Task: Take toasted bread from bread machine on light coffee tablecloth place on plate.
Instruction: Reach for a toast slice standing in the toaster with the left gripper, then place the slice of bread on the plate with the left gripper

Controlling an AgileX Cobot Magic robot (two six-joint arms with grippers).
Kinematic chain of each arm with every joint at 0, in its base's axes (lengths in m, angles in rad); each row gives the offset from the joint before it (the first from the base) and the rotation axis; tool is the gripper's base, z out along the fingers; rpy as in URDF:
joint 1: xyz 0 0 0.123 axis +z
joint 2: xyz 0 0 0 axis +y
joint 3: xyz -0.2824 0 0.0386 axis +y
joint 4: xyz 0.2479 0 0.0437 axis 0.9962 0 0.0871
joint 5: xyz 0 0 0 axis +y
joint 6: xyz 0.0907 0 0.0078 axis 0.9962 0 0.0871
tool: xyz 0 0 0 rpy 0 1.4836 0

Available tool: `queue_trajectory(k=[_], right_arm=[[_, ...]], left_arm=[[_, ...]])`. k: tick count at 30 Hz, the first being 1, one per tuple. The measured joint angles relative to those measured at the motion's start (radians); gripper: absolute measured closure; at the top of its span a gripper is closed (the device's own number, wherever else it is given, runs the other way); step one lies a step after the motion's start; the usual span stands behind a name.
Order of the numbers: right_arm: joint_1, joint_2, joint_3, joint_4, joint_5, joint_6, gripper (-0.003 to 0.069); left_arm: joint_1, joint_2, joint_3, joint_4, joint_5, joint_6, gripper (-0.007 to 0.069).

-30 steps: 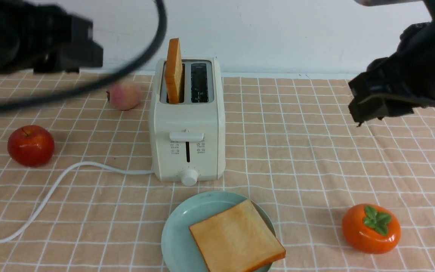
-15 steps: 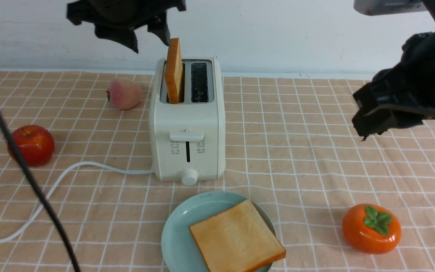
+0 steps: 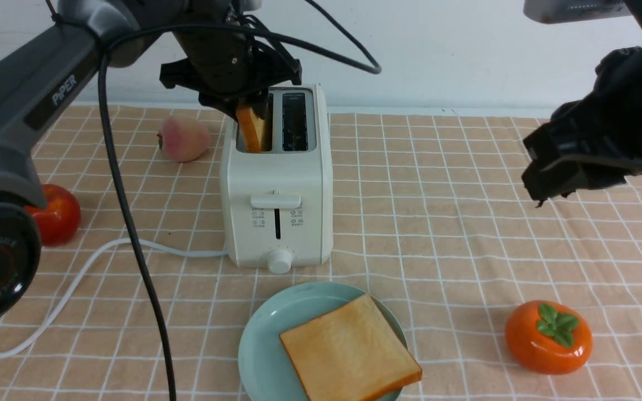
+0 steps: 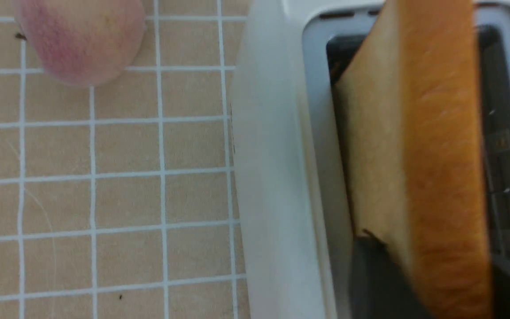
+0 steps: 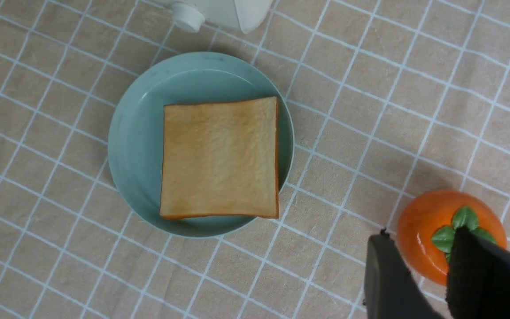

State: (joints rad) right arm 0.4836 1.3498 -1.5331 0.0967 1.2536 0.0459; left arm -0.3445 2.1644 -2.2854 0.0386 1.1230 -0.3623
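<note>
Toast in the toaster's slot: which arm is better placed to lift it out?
Left. The left pincer sits right over the slice in the toaster; the right pincer hangs far aside, above the tablecloth.

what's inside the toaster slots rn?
The left slot holds one toast slice. Its top is covered by the left gripper and its lower part is hidden inside the bread machine. The right slot shows only dark interior.
</note>
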Motion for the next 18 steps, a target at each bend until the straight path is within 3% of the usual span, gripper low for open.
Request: queue_trajectory(k=[1, 3, 7, 18], right_arm=[[0.0, 0.0, 0.0, 0.0, 0.0, 0.0, 0.0442], [0.0, 0.0, 0.0, -0.002, 0.0, 0.0, 0.044], [0.0, 0.0, 0.0, -0.004, 0.0, 0.0, 0.0435], [0.0, 0.0, 0.0, -0.013, 0.001, 0.0, 0.0423]], left_arm=[[0.0, 0.0, -0.011, 0.0, 0.002, 0.0, 0.0523], [0.0, -0.013, -0.023, 0.002, 0.009, 0.006, 0.0554], [0.0, -0.079, -0.027, 0.002, 0.032, 0.038, 0.0551], [0.0, -0.561, 0.012, -0.011, 0.13, 0.194, 0.0551]])
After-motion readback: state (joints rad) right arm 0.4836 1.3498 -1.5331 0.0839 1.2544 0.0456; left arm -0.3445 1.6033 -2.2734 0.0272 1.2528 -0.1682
